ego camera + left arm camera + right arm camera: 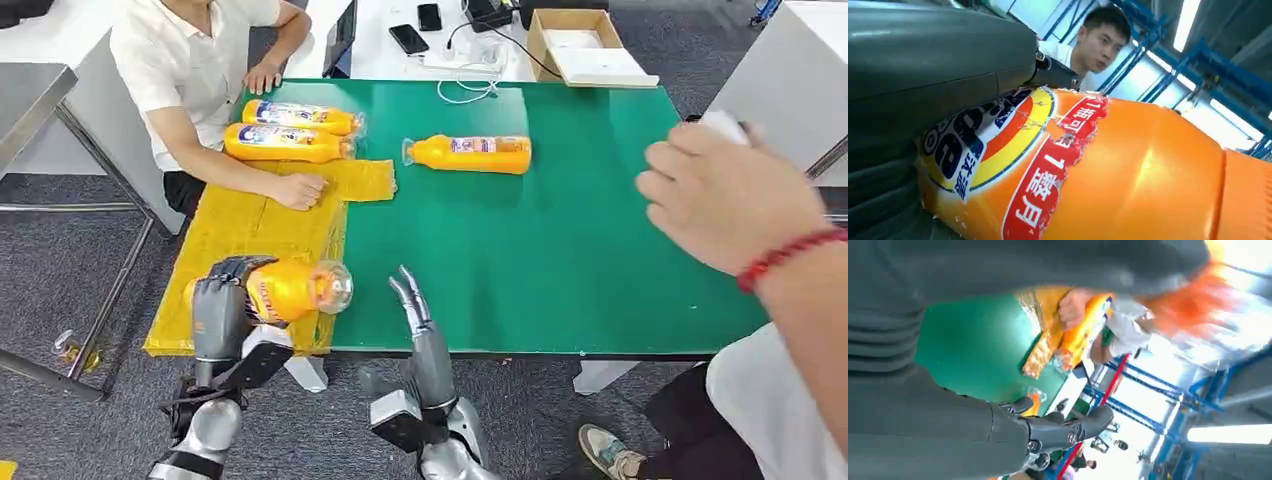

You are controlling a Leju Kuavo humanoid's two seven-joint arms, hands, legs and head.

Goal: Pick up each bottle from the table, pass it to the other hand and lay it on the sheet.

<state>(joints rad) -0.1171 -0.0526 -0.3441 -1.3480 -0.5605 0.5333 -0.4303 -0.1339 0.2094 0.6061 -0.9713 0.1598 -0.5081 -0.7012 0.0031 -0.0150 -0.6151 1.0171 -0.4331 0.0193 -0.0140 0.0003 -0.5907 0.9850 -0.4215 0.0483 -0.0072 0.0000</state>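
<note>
Held bottle: orange, lying sideways in the left hand, clear cap end pointing toward the right hand. Left hand's fingers are wrapped over the label end; the left wrist view shows the torn label right against the hand. Bottle sits above the near end of the yellow sheet; can't tell if it touches the sheet.

Right hand: just beside the cap end, not touching it, fingers straight and spread, holding nothing, over the near edge of the green table.

Farther out from the left hand: two bottles side by side at the sheet's far end, with a seated person's hand resting on the sheet just short of them. A fourth bottle lies on bare green mat, well ahead of the right hand.

To the right of the right hand: another person's hand with a red bracelet, raised over the table edge.
</note>
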